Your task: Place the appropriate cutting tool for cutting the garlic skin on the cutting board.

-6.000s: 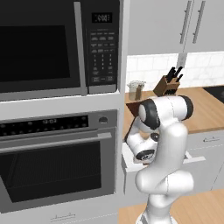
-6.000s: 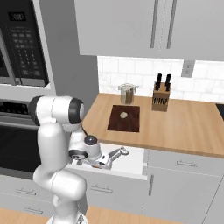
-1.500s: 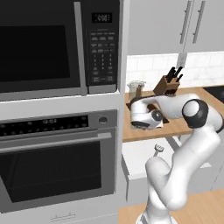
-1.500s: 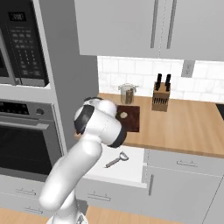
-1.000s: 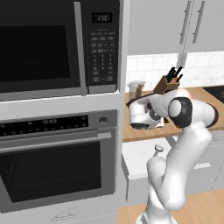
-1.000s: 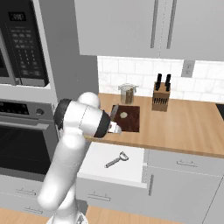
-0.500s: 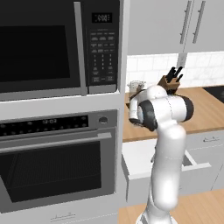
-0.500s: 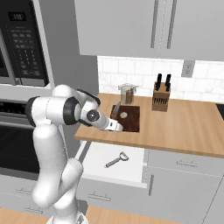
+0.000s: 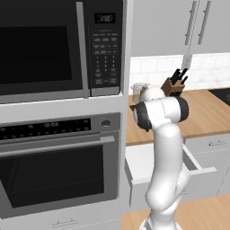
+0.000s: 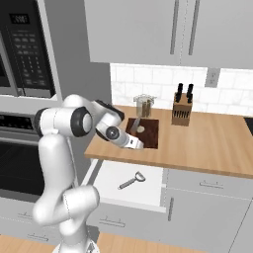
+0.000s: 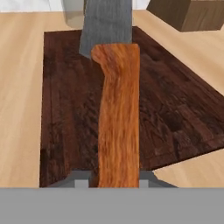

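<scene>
Jaws are closing tight on the orange-red wooden handle of the small short knife (image 11: pixel 114 109), the gripper (image 10: pixel 136 144) sitting at centre of the right base view. Its silvery blade is pointing to the top of the hand view, over the flat dark brown wooden cutting board (image 11: pixel 65 105). The small whitish garlic bulb (image 10: pixel 141 129) is resting on that board. The knife looks light, stiff and sharp-edged; the handle seems the safe hold. No readable writing is showing.
</scene>
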Controlling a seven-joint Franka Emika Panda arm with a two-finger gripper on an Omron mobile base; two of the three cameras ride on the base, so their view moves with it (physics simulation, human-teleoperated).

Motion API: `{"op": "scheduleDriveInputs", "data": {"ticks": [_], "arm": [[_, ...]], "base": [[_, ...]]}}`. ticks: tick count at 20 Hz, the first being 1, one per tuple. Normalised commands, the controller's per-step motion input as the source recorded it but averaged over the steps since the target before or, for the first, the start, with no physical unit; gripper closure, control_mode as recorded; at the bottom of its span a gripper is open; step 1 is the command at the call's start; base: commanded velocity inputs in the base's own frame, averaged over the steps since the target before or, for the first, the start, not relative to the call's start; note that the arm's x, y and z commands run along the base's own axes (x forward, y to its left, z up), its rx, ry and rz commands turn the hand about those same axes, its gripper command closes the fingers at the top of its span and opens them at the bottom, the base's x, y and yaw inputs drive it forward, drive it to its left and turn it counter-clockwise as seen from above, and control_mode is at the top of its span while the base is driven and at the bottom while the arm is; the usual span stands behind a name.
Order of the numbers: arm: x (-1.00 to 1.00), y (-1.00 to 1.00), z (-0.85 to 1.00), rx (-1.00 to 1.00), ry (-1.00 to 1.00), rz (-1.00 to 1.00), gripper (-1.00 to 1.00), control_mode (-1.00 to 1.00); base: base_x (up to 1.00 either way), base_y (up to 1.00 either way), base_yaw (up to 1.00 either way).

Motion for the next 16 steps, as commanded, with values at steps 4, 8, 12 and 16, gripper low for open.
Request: {"op": "scheduleDriveInputs", "data": {"ticks": [4,8,12,16], "arm": [[0.44,-0.12,0.53,0.04,0.04,0.0,-1.0,-1.0],[0.33,-0.14,0.37,0.02,0.09,0.0,-1.0,-1.0],[0.08,-0.19,0.37,0.01,0.02,0.0,-1.0,-1.0],[-0.83,-0.19,0.29,0.0,0.0,0.0,-1.0,-1.0]], "base": [[0.0,0.0,0.0],[0.0,0.0,0.0],[0.0,0.0,0.0],[0.0,0.0,0.0]]}}
